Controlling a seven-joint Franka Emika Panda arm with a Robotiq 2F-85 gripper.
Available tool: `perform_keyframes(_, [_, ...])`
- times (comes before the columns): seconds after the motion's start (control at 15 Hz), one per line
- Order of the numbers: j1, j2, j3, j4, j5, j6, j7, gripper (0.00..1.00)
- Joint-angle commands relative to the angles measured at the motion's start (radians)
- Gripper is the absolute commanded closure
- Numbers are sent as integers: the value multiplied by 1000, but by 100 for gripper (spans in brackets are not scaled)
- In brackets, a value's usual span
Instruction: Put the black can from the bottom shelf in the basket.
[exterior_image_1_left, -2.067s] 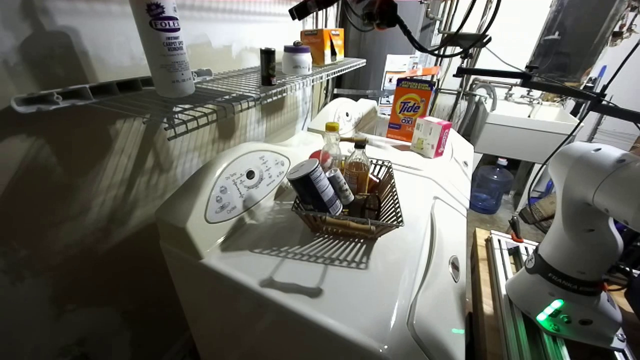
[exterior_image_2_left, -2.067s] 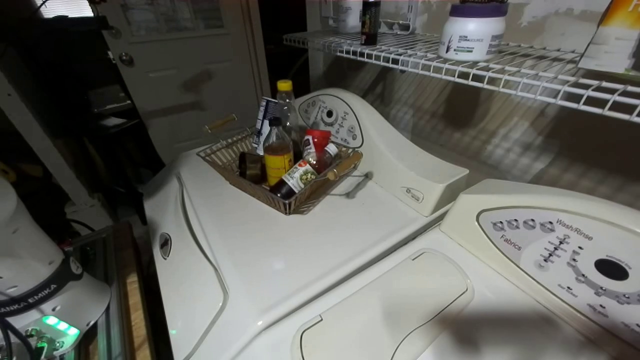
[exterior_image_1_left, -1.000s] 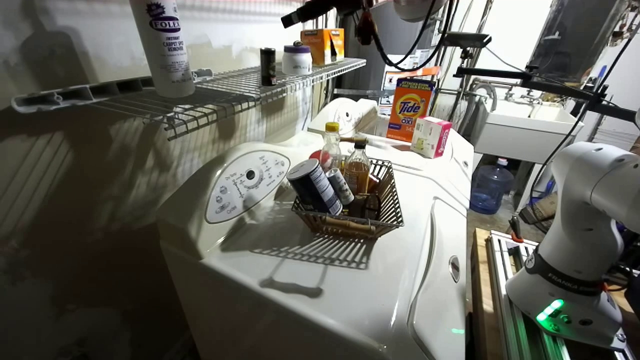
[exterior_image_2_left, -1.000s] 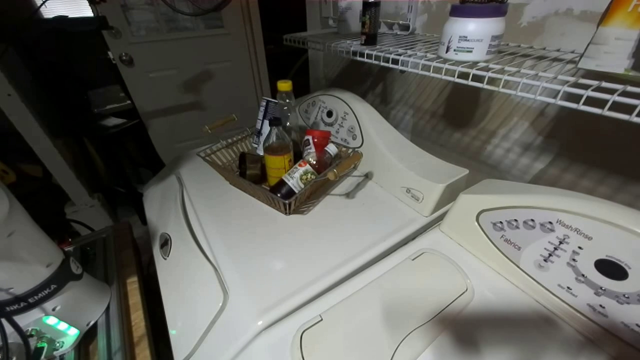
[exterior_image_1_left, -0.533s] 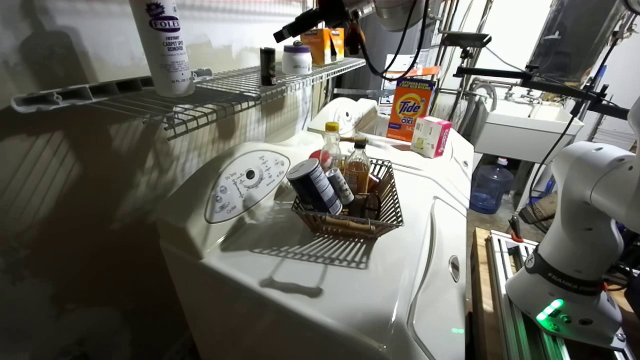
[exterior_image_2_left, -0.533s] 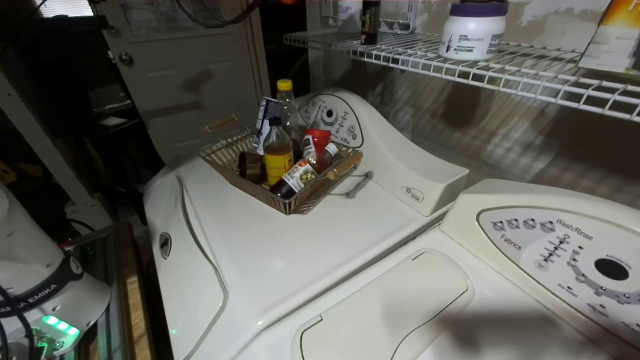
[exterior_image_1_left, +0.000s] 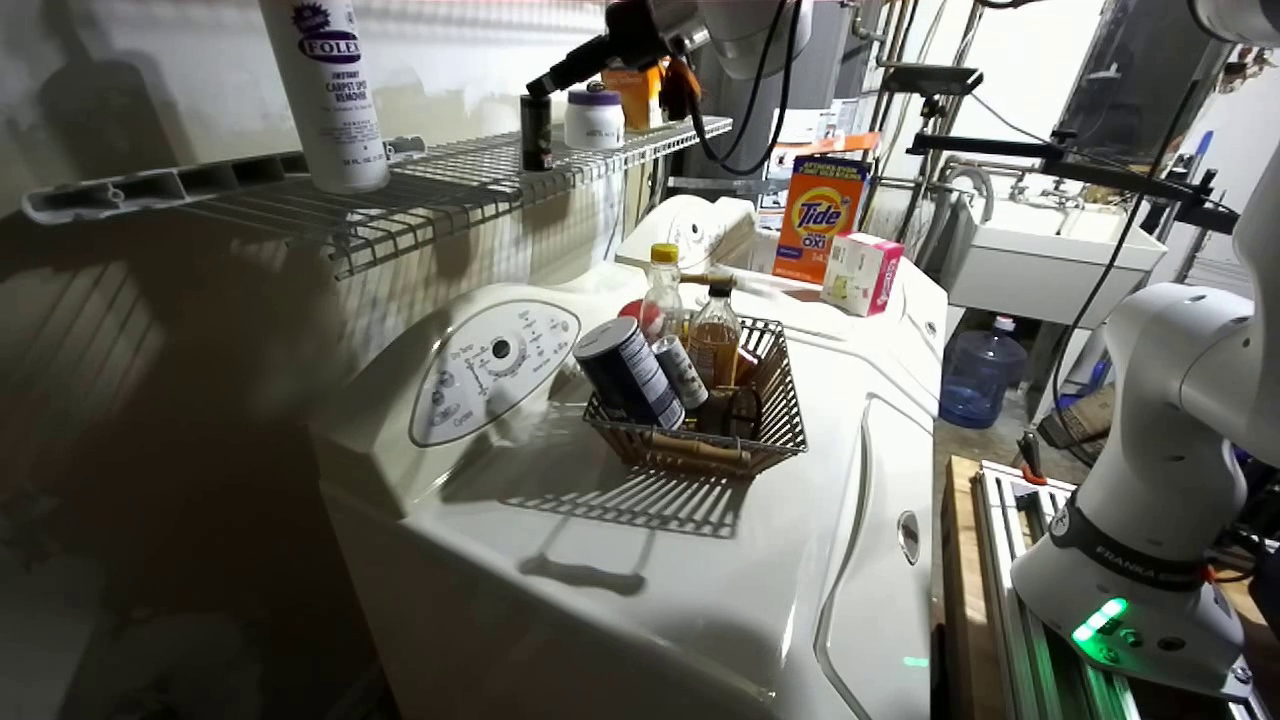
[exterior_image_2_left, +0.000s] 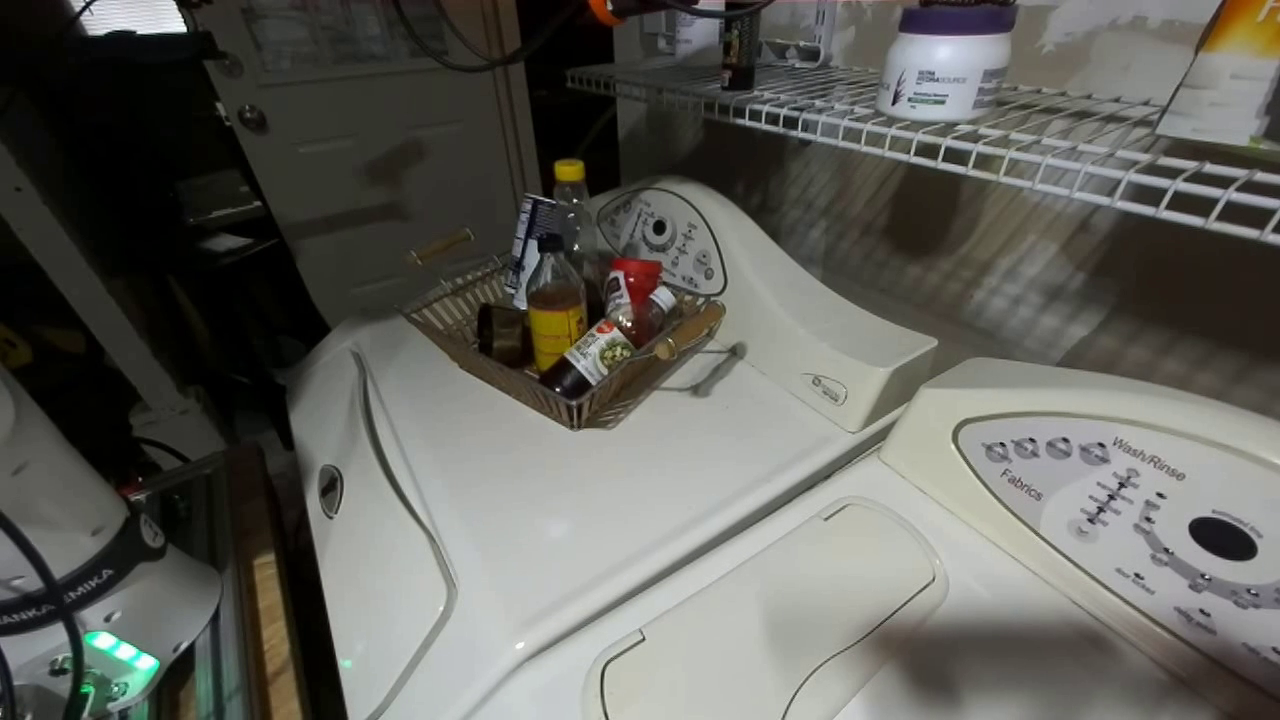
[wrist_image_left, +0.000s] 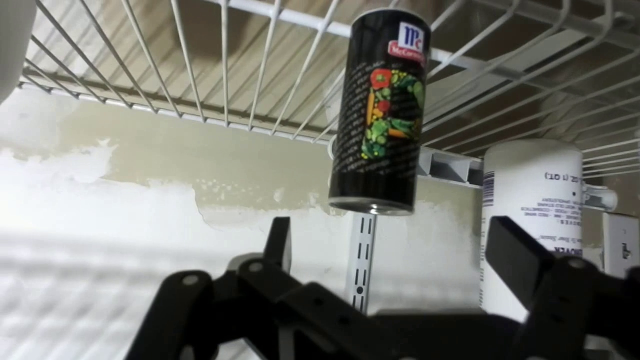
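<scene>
Black McCormick can (wrist_image_left: 380, 115) stands on the white wire shelf (exterior_image_1_left: 460, 185), logo end down, between the Folex bottle (exterior_image_1_left: 335, 100) and a white jar with purple lid (exterior_image_1_left: 594, 122). Gripper (wrist_image_left: 392, 245) is near the can's upper end, fingers (wrist_image_left: 278, 242) spread wide; in the wrist view, where the shelf runs along the top, the can shows just ahead of the fingertips, clear of both. Brown slatted, wooden-handled basket (exterior_image_1_left: 780, 400) sits lower down on a white appliance (exterior_image_1_left: 700, 600), well apart from the can. In it: clear bottle with yellow cap (exterior_image_2_left: 572, 210), dark-capped bottle with yellow label (exterior_image_2_left: 556, 325), red-topped container (exterior_image_2_left: 632, 285), dark blue canister (exterior_image_1_left: 630, 375) tilted toward the dial panel (exterior_image_1_left: 480, 385). In an exterior view, a Tide box (exterior_image_1_left: 818, 220) and a pink-and-white box (exterior_image_1_left: 862, 275) stand beyond the basket. Base lights (exterior_image_1_left: 1100, 620) on the Franka arm (exterior_image_1_left: 1150, 450) glow green.
</scene>
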Motion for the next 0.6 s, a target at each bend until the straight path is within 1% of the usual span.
perform_keyframes(0.0, [-17, 68, -17, 88, -12, -42, 60, 0])
perform_keyframes(0.13, [-19, 89, -25, 107, -10, -43, 92, 0])
perform_keyframes(0.4, [-32, 109, -27, 134, 3, -89, 130, 0])
perform_keyframes(0.53, [-35, 114, -30, 143, 3, -111, 150, 4])
